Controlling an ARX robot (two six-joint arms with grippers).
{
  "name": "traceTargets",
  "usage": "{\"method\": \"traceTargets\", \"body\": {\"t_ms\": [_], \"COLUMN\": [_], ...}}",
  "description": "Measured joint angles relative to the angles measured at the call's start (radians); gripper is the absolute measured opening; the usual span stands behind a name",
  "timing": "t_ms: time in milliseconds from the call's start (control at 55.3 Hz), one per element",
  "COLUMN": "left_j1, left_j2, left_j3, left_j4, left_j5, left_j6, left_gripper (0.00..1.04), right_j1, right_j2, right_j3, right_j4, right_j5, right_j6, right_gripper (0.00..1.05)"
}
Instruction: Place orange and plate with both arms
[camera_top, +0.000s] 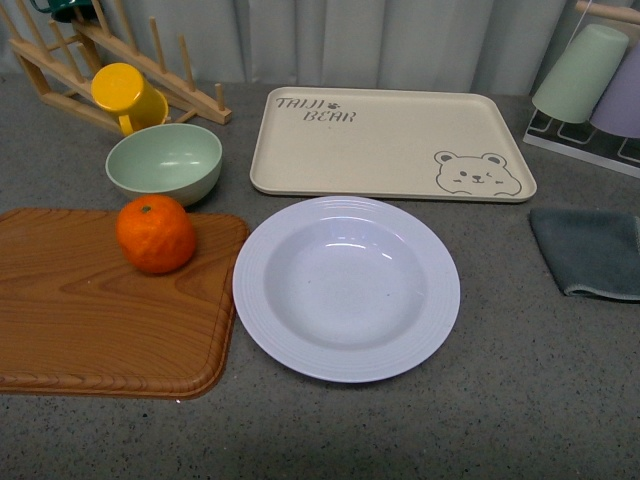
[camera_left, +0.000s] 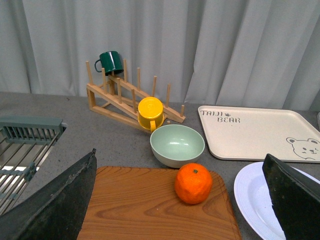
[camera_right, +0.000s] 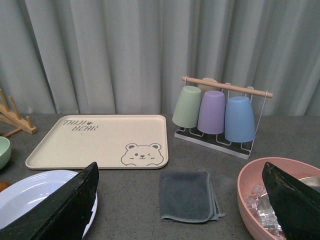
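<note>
Gaping wide, left fingers (camera_left: 57, 205) and right fingers (camera_right: 60, 210) hold nothing; orange (camera_top: 156, 234) near plate (camera_top: 248, 292).

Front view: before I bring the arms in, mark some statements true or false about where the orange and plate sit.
1. The orange rests on the wooden cutting board. True.
2. The plate lies on the bear tray. False: it lies on the grey counter, in front of the tray.
3. The orange is inside the green bowl. False: the bowl stands behind the orange, beyond the board.
4. A grey cloth lies to the right of the plate. True.
</note>
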Motion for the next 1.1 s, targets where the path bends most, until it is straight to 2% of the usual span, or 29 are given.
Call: {"method": "traceTargets", "body": {"t_ms": [1103], "left_j1": [0.000], "left_j2": [0.000], "left_j3": [0.000], "left_j4": [0.000], "left_j5": [0.000], "left_j6": [0.000], "left_gripper": [0.98], "right_j1": [0.000], "right_j2": [0.000], "right_j3": [0.000], "right_j4": [0.000], "right_j5": [0.000], "right_j6": [0.000], "right_gripper": [0.96]}}
